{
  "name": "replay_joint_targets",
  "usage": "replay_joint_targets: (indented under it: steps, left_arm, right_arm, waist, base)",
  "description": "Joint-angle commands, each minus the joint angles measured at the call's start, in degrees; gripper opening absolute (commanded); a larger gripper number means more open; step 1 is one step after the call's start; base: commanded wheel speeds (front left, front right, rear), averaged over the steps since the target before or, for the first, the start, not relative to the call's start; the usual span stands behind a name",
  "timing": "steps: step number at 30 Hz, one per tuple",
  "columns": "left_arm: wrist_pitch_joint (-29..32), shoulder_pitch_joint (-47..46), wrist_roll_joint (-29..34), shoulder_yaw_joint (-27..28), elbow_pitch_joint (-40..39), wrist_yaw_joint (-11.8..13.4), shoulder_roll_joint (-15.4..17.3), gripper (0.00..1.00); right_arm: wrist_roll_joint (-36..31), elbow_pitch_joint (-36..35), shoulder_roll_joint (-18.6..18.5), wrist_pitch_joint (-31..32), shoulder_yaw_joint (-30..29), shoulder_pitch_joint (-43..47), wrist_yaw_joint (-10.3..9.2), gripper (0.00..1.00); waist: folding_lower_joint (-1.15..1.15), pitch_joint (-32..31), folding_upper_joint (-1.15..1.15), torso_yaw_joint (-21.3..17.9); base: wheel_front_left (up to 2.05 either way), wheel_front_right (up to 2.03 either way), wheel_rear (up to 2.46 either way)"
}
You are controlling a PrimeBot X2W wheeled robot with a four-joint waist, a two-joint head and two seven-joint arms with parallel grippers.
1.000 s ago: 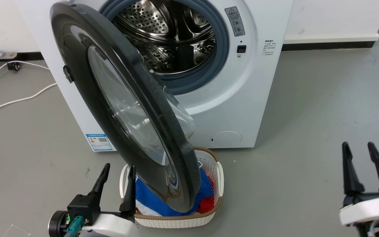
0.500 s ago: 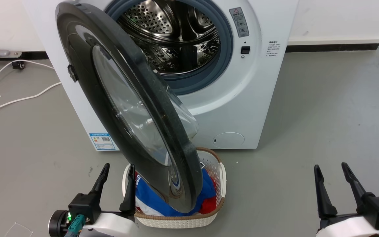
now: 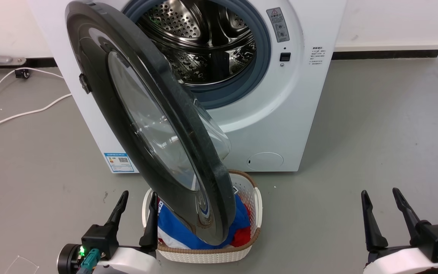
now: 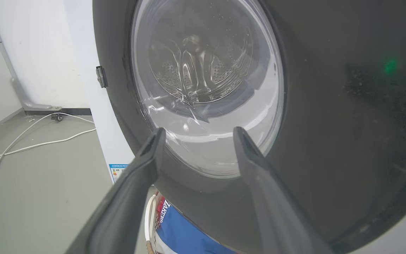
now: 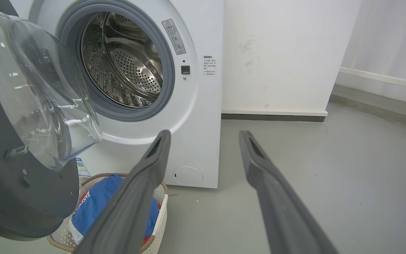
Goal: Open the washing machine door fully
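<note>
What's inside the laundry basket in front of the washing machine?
The basket holds blue fabric and some red fabric. The washing machine door covers the basket's middle in the head view, so whatever else lies there is hidden.

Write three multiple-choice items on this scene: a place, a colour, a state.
1. The laundry basket stands: A on a shelf; B on the floor before the washing machine; C in the drum.
2. The washing machine door is: A white; B black; C red.
3. The left gripper is: A open, empty; B shut on the door; C shut on the basket.
Key: B, it sits at the machine's foot; B, its ring is glossy black; A, its fingers stand apart, gripping nothing.
</note>
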Motion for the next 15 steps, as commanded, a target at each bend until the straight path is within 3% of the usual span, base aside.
replay_joint_targets:
  steps: [1,2,3,4,15]
  left_arm:
    - [-0.14,-0.41,0.14,0.08,0.12,-0.13,-0.06,0.88]
    - [-0.14,-0.34,0.11,0.07,0.16,-0.17,-0.06,0.37]
    - [-0.14,-0.34,0.10,0.03,0.22,-0.25,-0.06,0.07]
    - [-0.14,-0.38,0.08,-0.03,0.24,-0.27,-0.05,0.00]
    - [-0.14,-3.06,2.03,0.41,-3.79,0.66,1.71,0.00]
  right_arm:
    - [0.23,-0.31,0.30,0.16,-0.01,-0.74,-0.03,1.00]
    - [0.29,-0.41,0.29,0.28,-0.05,-0.72,-0.03,1.00]
    - [0.41,-0.50,0.30,0.25,0.00,-0.70,-0.03,1.00]
    - [0.50,-0.59,0.30,0.30,-0.01,-0.66,-0.03,1.00]
    - [0.85,-1.19,0.29,0.89,-0.33,-0.33,-0.03,1.00]
  waist:
    - [0.00,-0.03,0.00,-0.04]
    - [0.00,-0.03,0.00,-0.04]
    - [0.00,-0.01,0.00,-0.04]
    - [0.00,0.01,0.00,-0.05]
    - [0.00,-0.02,0.00,0.42]
  base:
    - [0.00,0.00,0.00]
    - [0.00,0.00,0.00]
    - [0.00,0.00,0.00]
    - [0.00,0.00,0.00]
    - [0.00,0.00,0.00]
